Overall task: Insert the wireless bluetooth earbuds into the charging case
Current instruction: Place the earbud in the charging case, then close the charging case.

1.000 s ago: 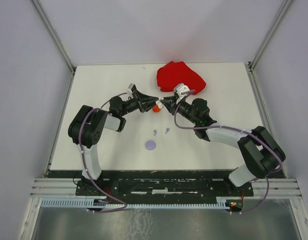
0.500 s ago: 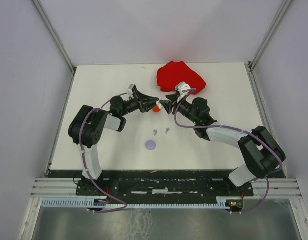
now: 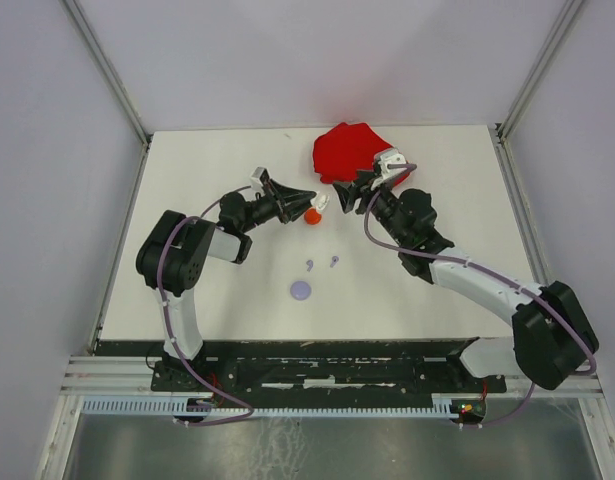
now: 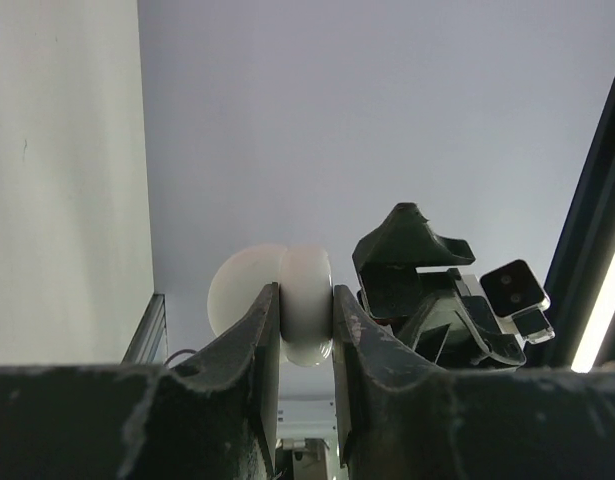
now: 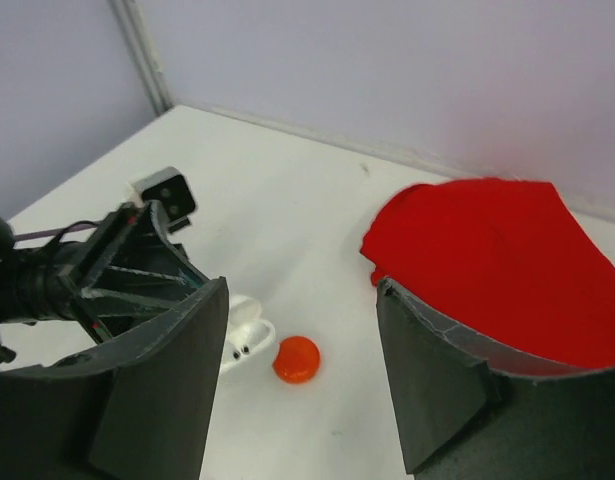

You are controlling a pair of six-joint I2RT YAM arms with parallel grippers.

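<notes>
White walls close in a pale worktop (image 3: 207, 280) with a crumpled red cloth (image 3: 359, 152) at its far side. Just in front of that cloth the left tool (image 3: 309, 200) is clenched on a white round plastic charging case (image 4: 299, 310), held edge-on above the surface and seemingly hinged open. From the right wrist view two dark dots show at its open edge, though I cannot tell whether buds sit inside. Facing it, near but apart, the right tool (image 3: 343, 196) hangs released, jaws spread with nothing between them. Two small stemmed lilac-grey earbuds (image 3: 310, 265) lie loose on the worktop, side by side, toward the arm bases from both tools and roughly midway between the arms. They are too small to say which way their stems point. An orange-red round case (image 3: 312, 214) sits just below the held case, and a lilac round case (image 3: 302, 290) lies just beyond the buds, nearer the bases. To my eye the free right tool is the one to come back and down for them.
</notes>
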